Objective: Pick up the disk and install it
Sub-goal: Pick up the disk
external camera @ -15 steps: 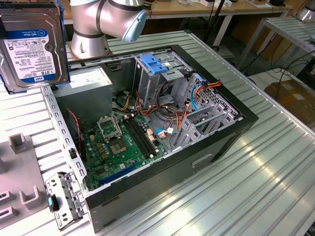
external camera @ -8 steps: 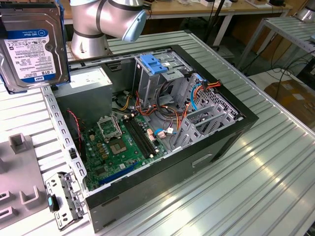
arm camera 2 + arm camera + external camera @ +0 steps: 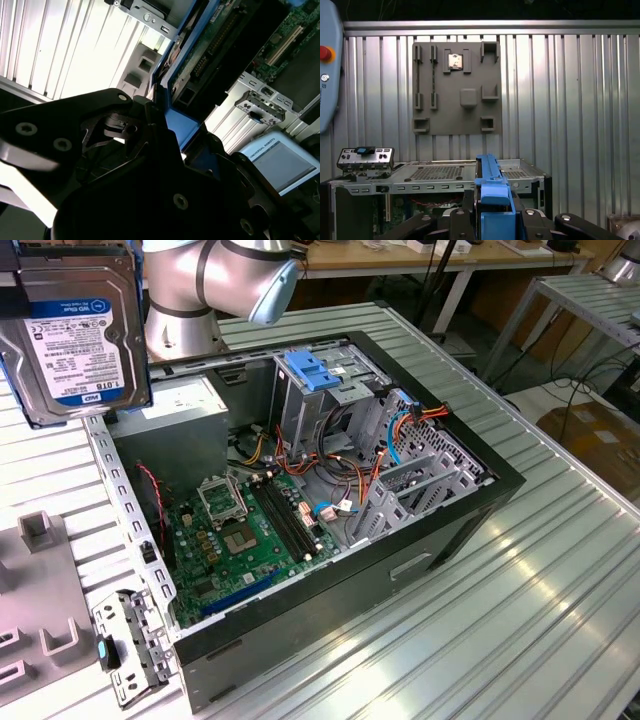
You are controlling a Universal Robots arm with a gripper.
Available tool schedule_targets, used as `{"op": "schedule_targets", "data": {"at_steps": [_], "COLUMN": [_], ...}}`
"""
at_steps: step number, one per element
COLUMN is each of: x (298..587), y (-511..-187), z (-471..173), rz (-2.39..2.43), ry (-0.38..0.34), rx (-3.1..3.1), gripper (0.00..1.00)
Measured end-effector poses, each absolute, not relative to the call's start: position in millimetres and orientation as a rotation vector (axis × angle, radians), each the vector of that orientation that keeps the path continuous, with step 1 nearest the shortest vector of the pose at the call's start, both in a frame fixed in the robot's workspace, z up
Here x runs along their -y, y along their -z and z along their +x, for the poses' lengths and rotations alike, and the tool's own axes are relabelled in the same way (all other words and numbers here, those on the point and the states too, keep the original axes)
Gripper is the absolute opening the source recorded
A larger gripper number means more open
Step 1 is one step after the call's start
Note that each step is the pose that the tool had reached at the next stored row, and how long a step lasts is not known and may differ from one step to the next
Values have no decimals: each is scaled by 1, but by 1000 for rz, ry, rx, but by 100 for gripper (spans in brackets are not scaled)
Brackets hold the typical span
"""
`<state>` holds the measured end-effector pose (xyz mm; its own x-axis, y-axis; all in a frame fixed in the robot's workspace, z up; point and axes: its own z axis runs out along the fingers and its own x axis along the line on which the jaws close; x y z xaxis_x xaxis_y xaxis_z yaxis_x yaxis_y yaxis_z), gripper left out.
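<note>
Closest to the lens in the first wrist view was the gripper [image 3: 492,212]. Its black jaws were closed tight on the blue frame of the disk [image 3: 492,192], which stood edge-on between them. The second wrist view showed instead the green circuit board on the underside of the disk [image 3: 200,55], and also the pale screen of a teach pendant [image 3: 275,160]. In the exterior view the disk [image 3: 80,335] hung in the air with its white-and-blue label to the camera, at the exterior view's left, apart from the open computer case [image 3: 300,490]. The robot arm [image 3: 220,280] rose behind the case. A grey fixture plate [image 3: 457,87] and a small metal bracket [image 3: 125,650] lay on the ribbed aluminium table [image 3: 520,570]. Behind it stood a second table [image 3: 590,300].
</note>
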<state>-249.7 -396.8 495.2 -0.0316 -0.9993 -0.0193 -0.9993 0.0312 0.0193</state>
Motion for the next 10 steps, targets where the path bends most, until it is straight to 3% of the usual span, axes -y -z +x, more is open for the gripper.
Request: {"op": "schedule_targets", "data": {"at_steps": [10], "x": [397], "y": [-495], "z": [-230], "rz": [-2186], "ry": [-43], "rx": [-2255], "gripper": [37]}}
